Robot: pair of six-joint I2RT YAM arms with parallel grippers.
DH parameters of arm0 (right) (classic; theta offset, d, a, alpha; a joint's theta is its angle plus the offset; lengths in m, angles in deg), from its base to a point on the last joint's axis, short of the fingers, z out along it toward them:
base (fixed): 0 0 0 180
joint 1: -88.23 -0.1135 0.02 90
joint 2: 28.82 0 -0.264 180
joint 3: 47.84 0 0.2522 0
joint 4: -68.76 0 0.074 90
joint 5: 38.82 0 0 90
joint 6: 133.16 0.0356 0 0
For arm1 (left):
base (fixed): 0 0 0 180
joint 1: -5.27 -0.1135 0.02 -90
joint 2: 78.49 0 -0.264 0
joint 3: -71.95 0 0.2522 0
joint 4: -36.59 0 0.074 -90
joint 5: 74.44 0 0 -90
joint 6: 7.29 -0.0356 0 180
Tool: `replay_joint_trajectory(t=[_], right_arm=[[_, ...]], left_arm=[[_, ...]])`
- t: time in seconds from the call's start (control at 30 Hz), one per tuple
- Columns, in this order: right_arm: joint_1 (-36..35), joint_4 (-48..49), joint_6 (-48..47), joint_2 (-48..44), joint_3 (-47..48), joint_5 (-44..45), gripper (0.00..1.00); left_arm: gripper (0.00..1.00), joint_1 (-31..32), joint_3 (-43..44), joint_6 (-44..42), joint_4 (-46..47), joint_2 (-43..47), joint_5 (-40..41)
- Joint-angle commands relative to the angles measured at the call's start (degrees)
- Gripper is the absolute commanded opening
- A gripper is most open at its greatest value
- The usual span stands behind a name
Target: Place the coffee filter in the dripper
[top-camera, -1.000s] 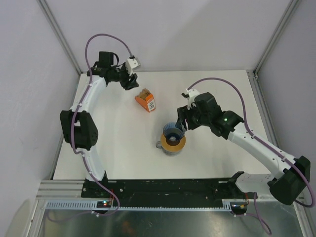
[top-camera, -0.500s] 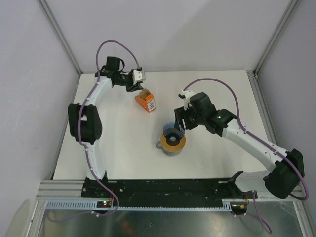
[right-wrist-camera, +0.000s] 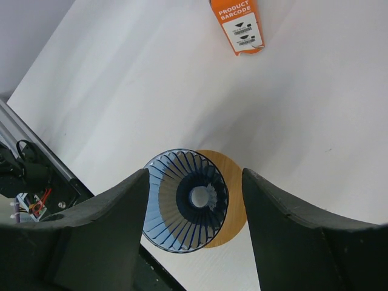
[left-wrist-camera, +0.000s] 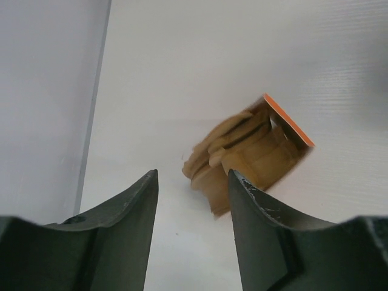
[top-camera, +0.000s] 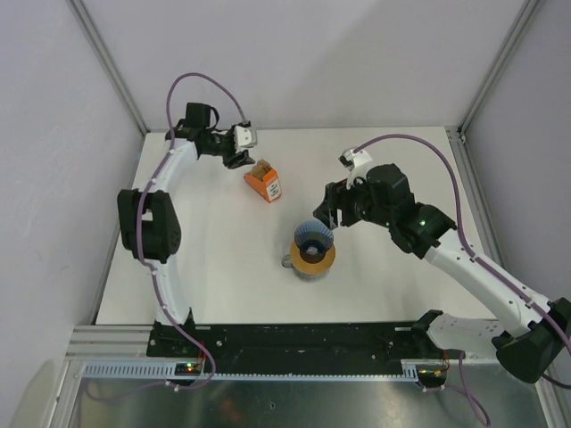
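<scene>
The dripper (top-camera: 313, 235) is a blue ribbed cone sitting on a grey cup with an orange-tan ring top (top-camera: 312, 257) at mid-table. In the right wrist view the dripper (right-wrist-camera: 187, 200) lies below and between my fingers, its inside bare. My right gripper (top-camera: 331, 208) is open and empty, just up-right of it. Tan coffee filters (left-wrist-camera: 233, 159) stick out of the open end of an orange box (top-camera: 265, 182). My left gripper (top-camera: 237, 158) is open and empty, just left of that box end; its right finger (left-wrist-camera: 260, 224) is near the filters.
The orange box's label side (right-wrist-camera: 238, 23) faces the right wrist camera. The back wall (left-wrist-camera: 48, 103) stands close beside my left gripper. The table's near edge with the black rail (right-wrist-camera: 36, 182) lies beyond the cup.
My left gripper swung toward the box's open end, then eased slightly back left. My right arm rose and drew back up-right from the dripper; the dripper and box have not moved.
</scene>
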Motion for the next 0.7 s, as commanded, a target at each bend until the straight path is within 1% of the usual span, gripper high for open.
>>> replay_joint_trajectory(t=[0.0, 0.1, 0.27, 0.4, 0.57, 0.67], right_arm=[[-0.40, 0.29, 0.26, 0.39, 1.53, 0.32, 0.67], [-1.07, -0.30, -0.13, 1.05, 1.52, 0.73, 0.67], [-1.81, -0.49, -0.67, 1.71, 1.52, 0.91, 0.67], [-1.87, -0.66, -0.74, 1.85, 1.53, 1.25, 0.68], [-2.04, -0.95, -1.07, 2.02, 1.52, 1.48, 0.68], [-2.06, -1.18, -1.22, 2.15, 1.52, 1.70, 0.68]], left_arm=[[0.57, -2.46, -4.84, -7.42, -2.17, 7.58, -2.28], [0.64, -2.58, -9.44, -14.34, -5.25, 9.30, -1.29], [0.65, -2.55, -11.74, -19.28, -6.80, 8.24, 1.24], [0.60, -1.85, -10.27, -18.94, -6.87, 6.34, 1.26], [0.57, -1.22, -6.49, -16.33, -6.89, 2.86, 1.32], [0.49, -0.14, -5.42, -15.26, -6.85, 1.03, 3.02]])
